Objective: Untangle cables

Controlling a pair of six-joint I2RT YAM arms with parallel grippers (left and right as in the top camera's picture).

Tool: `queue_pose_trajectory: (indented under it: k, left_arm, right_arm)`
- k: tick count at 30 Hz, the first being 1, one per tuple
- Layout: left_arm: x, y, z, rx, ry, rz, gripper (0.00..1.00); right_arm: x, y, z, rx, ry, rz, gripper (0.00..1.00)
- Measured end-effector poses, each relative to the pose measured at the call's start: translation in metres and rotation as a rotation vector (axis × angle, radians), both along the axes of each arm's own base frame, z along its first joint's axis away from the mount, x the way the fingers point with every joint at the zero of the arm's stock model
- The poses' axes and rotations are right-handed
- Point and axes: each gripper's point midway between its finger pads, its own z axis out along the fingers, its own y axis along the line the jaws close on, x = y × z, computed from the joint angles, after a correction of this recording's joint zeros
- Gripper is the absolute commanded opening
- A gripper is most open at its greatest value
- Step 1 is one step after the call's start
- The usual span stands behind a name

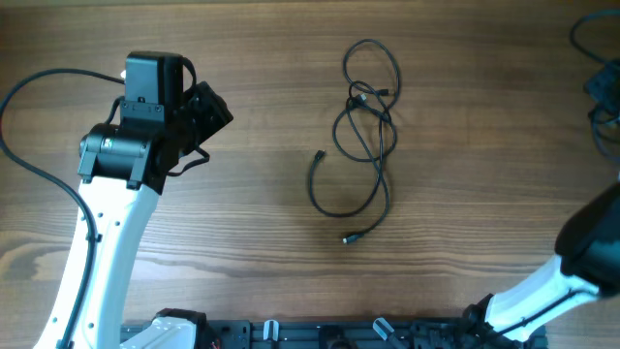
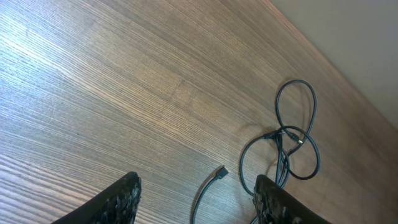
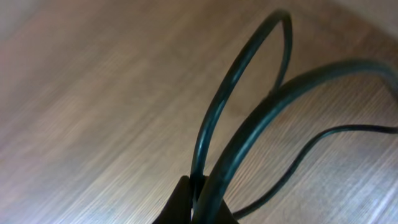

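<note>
The cables [image 1: 366,136] lie as tangled black loops at the table's middle, with plug ends at the left [image 1: 321,154] and at the bottom [image 1: 346,238]. In the left wrist view the cables [image 2: 292,143] lie ahead to the right, and one plug [image 2: 221,172] lies on the table between my fingers. My left gripper [image 2: 198,180] is open and empty; in the overhead view it [image 1: 215,109] hovers left of the tangle. My right gripper [image 3: 202,190] is shut on a dark cable loop [image 3: 242,68] well above the table. It is at the right edge of the overhead view.
More dark cords [image 1: 603,87] lie at the table's far right edge. The right arm [image 1: 591,242] reaches off the right edge. A thin cord [image 3: 323,137] lies on the wood beyond the right gripper. A black rail [image 1: 329,334] runs along the front edge.
</note>
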Motion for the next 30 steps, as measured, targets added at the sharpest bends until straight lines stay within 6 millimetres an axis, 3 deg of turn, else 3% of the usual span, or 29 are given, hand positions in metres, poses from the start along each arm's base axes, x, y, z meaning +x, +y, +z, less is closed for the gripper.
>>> queue_pose_trajectory:
  k: [2, 4, 5, 6, 7, 8, 11, 18, 23, 30]
  left_arm:
    - [0.000, 0.000, 0.000, 0.000, 0.000, 0.000, 0.60]
    - [0.000, 0.000, 0.000, 0.000, 0.000, 0.000, 0.61]
    - [0.000, 0.000, 0.000, 0.000, 0.000, 0.000, 0.60]
    - [0.000, 0.000, 0.000, 0.000, 0.000, 0.000, 0.60]
    - [0.000, 0.000, 0.000, 0.000, 0.000, 0.000, 0.61]
    - [0.000, 0.000, 0.000, 0.000, 0.000, 0.000, 0.60]
    - [0.000, 0.000, 0.000, 0.000, 0.000, 0.000, 0.60]
    - [0.003, 0.000, -0.006, 0.003, 0.015, 0.000, 0.61]
    - [0.003, -0.001, -0.006, 0.003, 0.014, 0.000, 0.60]
    - [0.003, -0.001, -0.006, 0.003, 0.014, -0.001, 0.60]
  right_arm:
    - [0.001, -0.008, -0.029, 0.009, 0.038, -0.045, 0.04]
    - [-0.001, -0.013, -0.042, 0.018, 0.044, -0.096, 0.08]
    - [0.000, -0.017, -0.042, 0.018, 0.031, -0.117, 0.36]
    - [0.001, -0.022, -0.039, 0.014, 0.002, -0.150, 0.75]
    - [0.003, -0.026, -0.037, 0.009, -0.019, -0.164, 0.92]
    - [0.003, -0.028, -0.035, 0.009, -0.034, -0.179, 1.00]
    - [0.005, -0.032, -0.033, 0.013, -0.056, -0.187, 1.00]
    - [-0.005, -0.009, -0.049, 0.127, 0.005, -0.150, 1.00]
    - [-0.022, 0.006, -0.051, 0.183, 0.072, -0.146, 1.00]
    - [-0.063, 0.029, -0.054, 0.253, 0.246, -0.139, 1.00]
